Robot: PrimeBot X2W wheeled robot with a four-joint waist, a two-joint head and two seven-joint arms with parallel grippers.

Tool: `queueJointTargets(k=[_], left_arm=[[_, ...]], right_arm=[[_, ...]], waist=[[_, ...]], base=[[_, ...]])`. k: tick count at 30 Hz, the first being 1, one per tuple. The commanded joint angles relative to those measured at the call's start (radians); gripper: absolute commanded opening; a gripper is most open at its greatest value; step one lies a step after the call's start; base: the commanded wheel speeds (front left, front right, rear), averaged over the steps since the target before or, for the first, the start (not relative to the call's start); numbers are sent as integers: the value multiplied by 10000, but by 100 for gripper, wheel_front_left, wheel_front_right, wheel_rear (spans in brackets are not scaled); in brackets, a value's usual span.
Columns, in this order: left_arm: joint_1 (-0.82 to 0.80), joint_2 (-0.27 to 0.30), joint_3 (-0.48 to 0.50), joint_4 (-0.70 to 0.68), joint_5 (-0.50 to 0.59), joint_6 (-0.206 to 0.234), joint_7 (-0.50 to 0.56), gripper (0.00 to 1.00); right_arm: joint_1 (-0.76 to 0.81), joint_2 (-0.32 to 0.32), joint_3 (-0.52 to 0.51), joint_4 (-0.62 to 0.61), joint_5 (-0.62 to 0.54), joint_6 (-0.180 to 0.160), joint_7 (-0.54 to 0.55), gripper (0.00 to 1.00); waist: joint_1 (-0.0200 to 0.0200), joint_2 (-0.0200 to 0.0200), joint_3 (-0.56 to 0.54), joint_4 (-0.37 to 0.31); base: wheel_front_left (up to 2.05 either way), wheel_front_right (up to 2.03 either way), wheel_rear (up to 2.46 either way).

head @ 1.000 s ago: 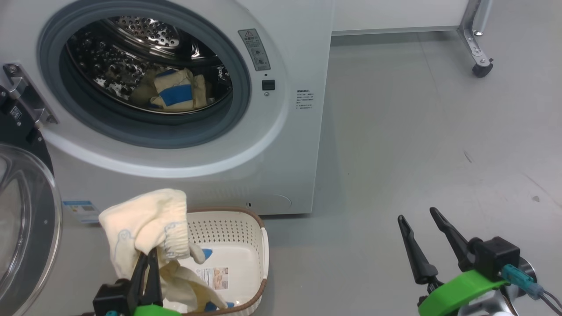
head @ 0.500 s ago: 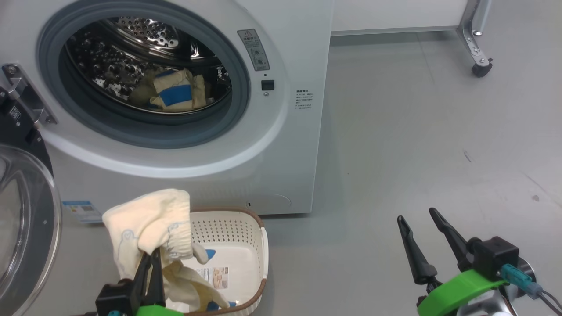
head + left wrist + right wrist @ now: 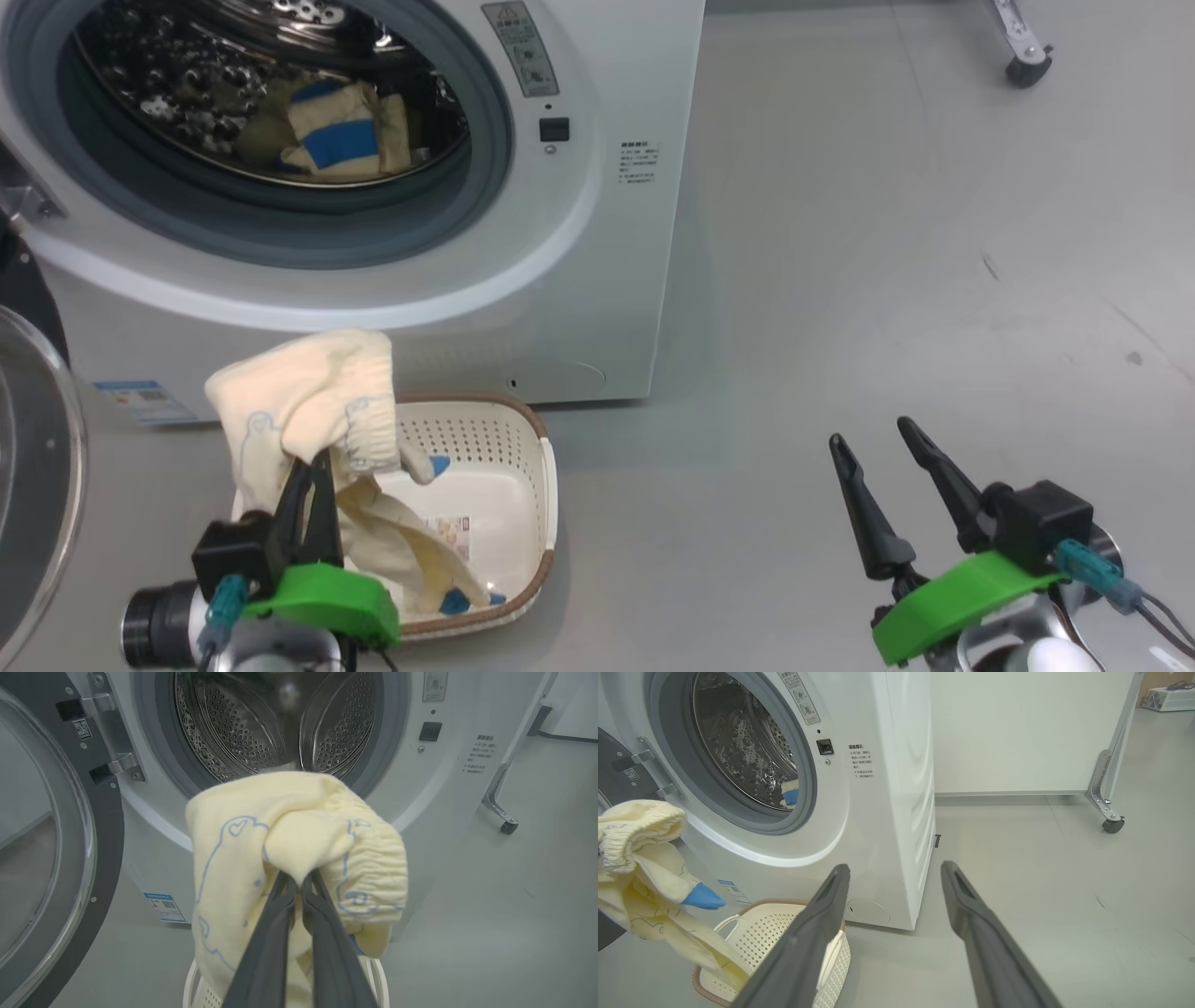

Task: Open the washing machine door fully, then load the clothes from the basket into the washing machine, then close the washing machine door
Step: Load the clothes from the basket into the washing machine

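My left gripper is shut on the clothes, a cream-yellow garment with faint blue bear drawings and blue trim, lifted above the basket with its tail still hanging into it. In the left wrist view the clothes bunch over the gripper in front of the steel drum. The washing machine stands behind with its door swung open at the left. Another cream and blue piece lies inside the drum. My right gripper hangs open over the bare floor at the right.
A metal leg with a caster stands at the far right by a white panel. Grey floor stretches right of the washer. A blue label sticker sits low on the washer's front.
The head camera has tilted down, so the whole scene sits higher in the picture. My left gripper still holds the clothes above the basket. The right gripper keeps its pose.
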Motion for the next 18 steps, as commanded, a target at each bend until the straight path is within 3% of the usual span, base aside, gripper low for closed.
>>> queueJointTargets(k=[1, 8, 18], left_arm=[[-693, 179, 422, -184, -53, -57, -68, 0], [-2326, 532, 839, 979, -311, -182, 218, 0], [-4688, 1646, 1552, 2213, -616, -337, 1137, 0]], right_arm=[[-617, -78, 248, -308, 79, 16, -141, 100], [-1306, -78, 537, -28, 356, 16, -537, 100], [-2246, -78, 904, 743, 1003, 16, -1294, 100]], waist=[[-1, -1, 421, -209], [-1, -1, 1672, -895], [-1, -1, 3223, -1842]], base=[[0, 0, 0], [0, 0, 0], [0, 0, 0]])
